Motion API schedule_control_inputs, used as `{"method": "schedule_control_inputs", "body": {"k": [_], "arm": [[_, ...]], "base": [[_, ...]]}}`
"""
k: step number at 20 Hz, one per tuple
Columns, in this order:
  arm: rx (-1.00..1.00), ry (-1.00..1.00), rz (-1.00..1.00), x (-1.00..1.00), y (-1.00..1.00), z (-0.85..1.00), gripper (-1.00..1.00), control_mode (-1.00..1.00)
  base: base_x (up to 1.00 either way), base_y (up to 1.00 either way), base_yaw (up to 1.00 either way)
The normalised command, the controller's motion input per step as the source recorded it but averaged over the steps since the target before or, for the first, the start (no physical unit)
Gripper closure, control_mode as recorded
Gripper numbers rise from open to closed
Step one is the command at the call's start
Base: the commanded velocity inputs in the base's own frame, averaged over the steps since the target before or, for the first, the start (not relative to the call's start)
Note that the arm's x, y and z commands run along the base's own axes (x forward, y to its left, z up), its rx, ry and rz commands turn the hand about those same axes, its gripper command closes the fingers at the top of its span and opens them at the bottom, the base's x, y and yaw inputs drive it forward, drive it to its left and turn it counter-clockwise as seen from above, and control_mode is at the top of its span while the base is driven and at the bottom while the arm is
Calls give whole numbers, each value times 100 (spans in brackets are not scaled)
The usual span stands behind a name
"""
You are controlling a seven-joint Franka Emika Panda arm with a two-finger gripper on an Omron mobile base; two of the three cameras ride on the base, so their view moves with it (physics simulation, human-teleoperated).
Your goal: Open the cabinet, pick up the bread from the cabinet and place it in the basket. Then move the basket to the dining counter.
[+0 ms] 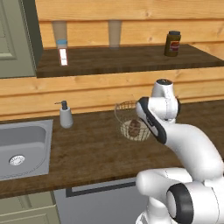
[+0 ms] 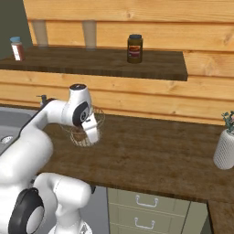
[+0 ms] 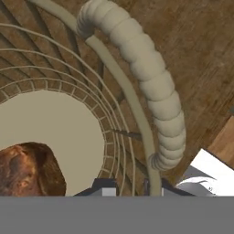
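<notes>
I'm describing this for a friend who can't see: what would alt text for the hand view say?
Close-up looking down into a round wire basket on a dark wood worktop, with the gripper's two dark fingertips straddling the basket's rim at the bottom. A dark-brown lump of bread lies on the basket's flat tan base, and a thick ribbed handle arches along the rim.

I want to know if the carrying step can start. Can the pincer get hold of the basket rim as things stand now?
Probably yes. The pincer already straddles the wire rim of the basket, one fingertip inside and one outside, nothing between. The bread lies on the basket's base, clear of the fingers. Whether it is fully clamped I cannot tell.
</notes>
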Motion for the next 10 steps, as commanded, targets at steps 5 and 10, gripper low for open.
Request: {"method": "schedule_control_inputs", "body": {"k": [5,10], "arm": [[-9,3,1,-38,-16,29,100,-100],[0,13,6,-18,0,42,100,-100]], "base": [[0,0,0],[0,0,0]]}}
